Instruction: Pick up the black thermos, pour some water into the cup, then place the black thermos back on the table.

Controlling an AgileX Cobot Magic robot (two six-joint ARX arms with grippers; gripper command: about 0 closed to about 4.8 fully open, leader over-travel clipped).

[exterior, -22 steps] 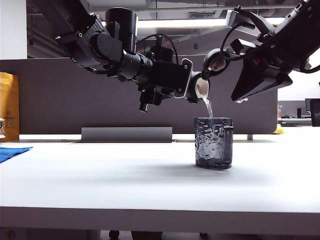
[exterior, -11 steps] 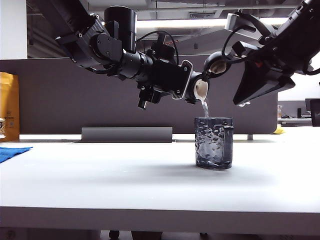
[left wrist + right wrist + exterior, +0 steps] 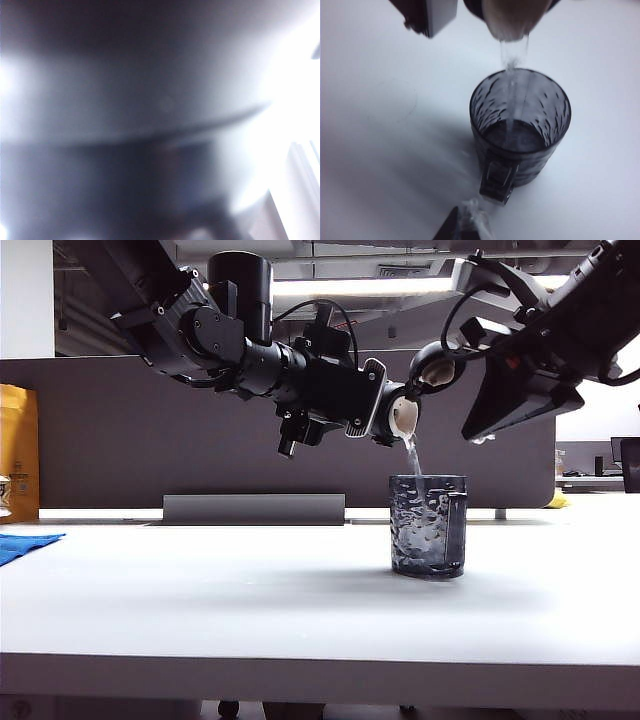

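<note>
Since a second ago little has shifted: my left wrist has rolled a touch more, the spout has dipped slightly, and the water runs on into the cup.

On the left of the exterior view, my left gripper [image 3: 350, 400] clasps the black thermos [image 3: 385, 410], holding it tipped nearly level above the table [image 3: 200, 600]. My left wrist camera gives only a dark blur, so the grip I read from the outside view. The thermos body is matte black and mostly hidden by my jaws; its beige spout [image 3: 404, 417] is smooth and rounded, with the flip lid hanging open just beside it. From the spout a thin clear stream [image 3: 412, 455] falls into the cup [image 3: 428, 525], which stands directly below, right of centre on the table.

To pour well, I judge I should keep the tilt steady, hold the spout over the cup's mouth, and level off before the water nears the rim.

The cup is dark, smoky, translucent glass, dimpled all over, its straight handle [image 3: 496, 182] facing my right wrist camera.

On the right, my right gripper [image 3: 465, 222] hangs clenched and empty, above and beyond the cup.
</note>
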